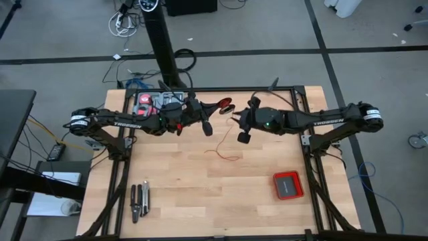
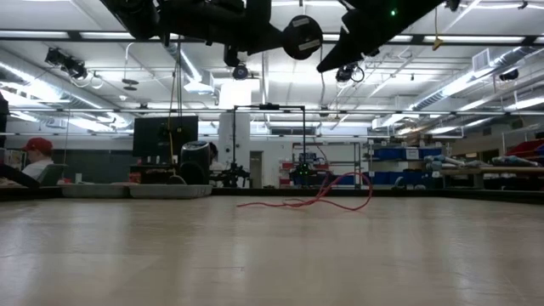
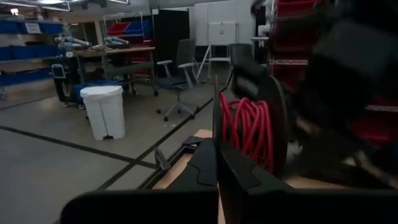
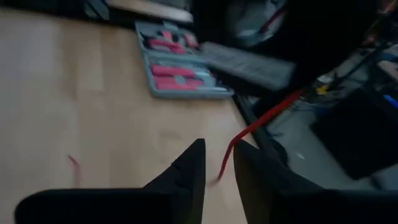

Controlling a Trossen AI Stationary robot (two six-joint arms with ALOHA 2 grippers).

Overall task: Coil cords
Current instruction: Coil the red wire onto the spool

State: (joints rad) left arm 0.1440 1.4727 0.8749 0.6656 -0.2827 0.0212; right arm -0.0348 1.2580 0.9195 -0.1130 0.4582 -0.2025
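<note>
A small black spool (image 1: 225, 105) wound with red wire (image 3: 249, 130) is up in the air over the table's far middle; it also shows in the low view (image 2: 302, 36). My left gripper (image 1: 212, 110) is shut at the spool. My right gripper (image 1: 241, 127) is just right of it, fingers a little apart, with the red wire (image 4: 249, 127) passing between them. From there the wire hangs down (image 2: 321, 127) to loose loops lying on the table (image 1: 224, 155), which also show in the low view (image 2: 314, 202). My left gripper pinches the spool by the rim of its black flange (image 3: 216, 124) between its two shut fingers. The fingers come level from the table's left. The spool is lifted clear of the table, on edge. My right gripper has the wire between its parted fingers. The wire bends at one fingertip (image 4: 239, 149) and runs on tight toward the spool (image 4: 292, 96). The fingers slant down from the table's right.
A grey tool case (image 1: 160, 102) lies at the far left, under the left arm; it also shows in the right wrist view (image 4: 180, 74). A flat red square box (image 1: 288, 185) lies near right, a folding tool (image 1: 139, 201) near left. A person (image 2: 34, 157) sits beyond the table.
</note>
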